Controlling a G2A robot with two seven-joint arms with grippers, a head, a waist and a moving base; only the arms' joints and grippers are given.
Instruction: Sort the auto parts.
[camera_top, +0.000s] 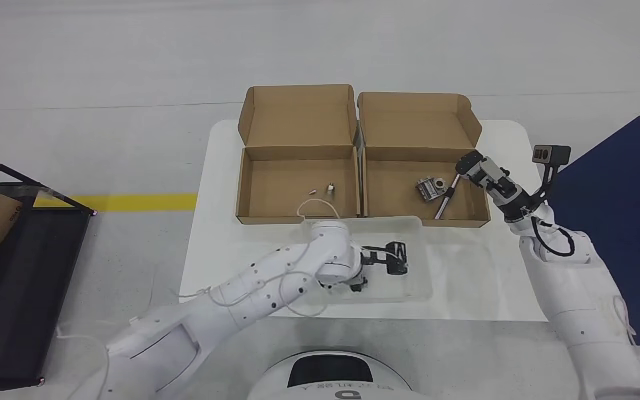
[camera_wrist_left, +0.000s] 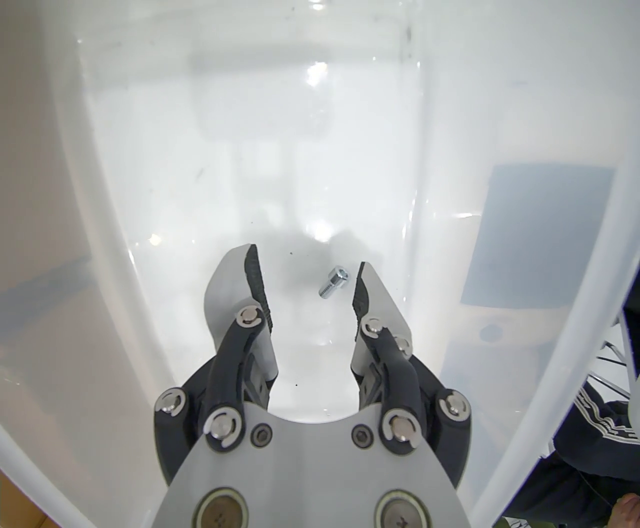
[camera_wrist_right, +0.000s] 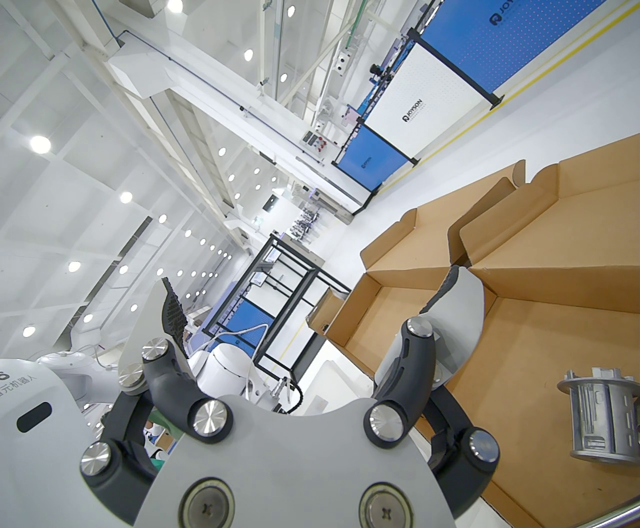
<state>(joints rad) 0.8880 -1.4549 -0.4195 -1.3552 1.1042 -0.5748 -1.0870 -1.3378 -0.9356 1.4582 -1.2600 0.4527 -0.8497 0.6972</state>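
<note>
A small silver bolt lies on the floor of the clear plastic bin at the table's front. My left gripper is open inside that bin, its fingers either side of the bolt, which sits closer to one pad. In the top view the left gripper hangs over the bin. My right gripper is open and holds nothing, raised at the right box's edge. The right cardboard box holds a grey metal housing and a rod-like part. The left cardboard box holds a small metal part.
Both boxes stand side by side at the table's back with lids folded up. A thin white cable loops over the left box's front wall. A dark rack stands on the floor to the left of the table.
</note>
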